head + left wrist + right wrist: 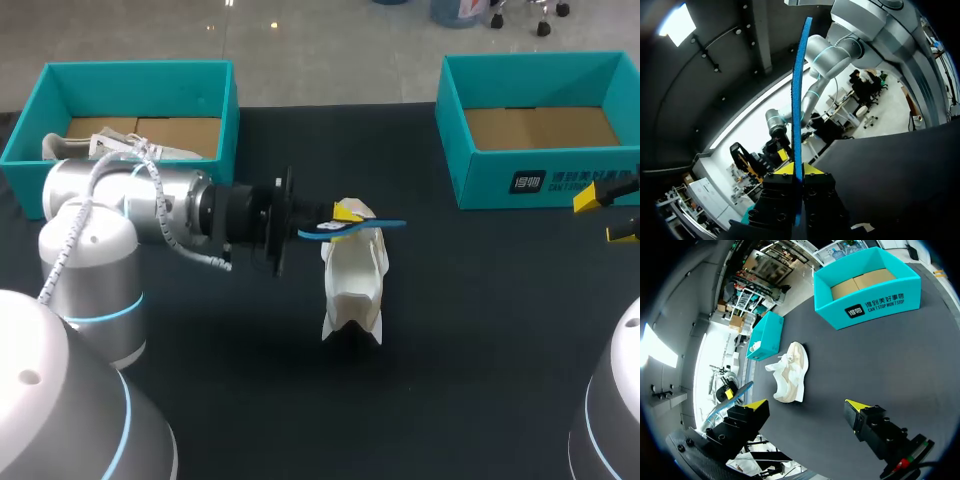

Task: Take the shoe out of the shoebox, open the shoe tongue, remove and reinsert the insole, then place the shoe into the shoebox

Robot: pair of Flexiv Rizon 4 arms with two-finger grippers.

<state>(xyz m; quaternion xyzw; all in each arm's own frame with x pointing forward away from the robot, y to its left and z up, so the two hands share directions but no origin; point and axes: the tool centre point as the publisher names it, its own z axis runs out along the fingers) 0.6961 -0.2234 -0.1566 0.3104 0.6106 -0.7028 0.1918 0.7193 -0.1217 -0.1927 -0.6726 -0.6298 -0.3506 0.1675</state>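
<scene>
A white shoe (pixel 355 278) lies on the dark table near the middle, also ahead of my right gripper in the right wrist view as the shoe (pixel 792 369). My left gripper (pixel 345 214) hangs just above the shoe's far end, shut on a thin blue insole (pixel 365 227) that sticks out to the right. In the left wrist view the insole (pixel 798 100) rises edge-on from between the shut fingers of that gripper (pixel 799 172). My right gripper (pixel 612 215) stands open at the table's right edge, away from the shoe, with nothing between its fingers (pixel 806 405).
A teal shoebox (pixel 545 165) with a bare cardboard floor stands at the back right, seen too as the box (pixel 875 307). A second teal box (pixel 215 100) at the back left holds another white shoe. Open dark table lies in front of the shoe.
</scene>
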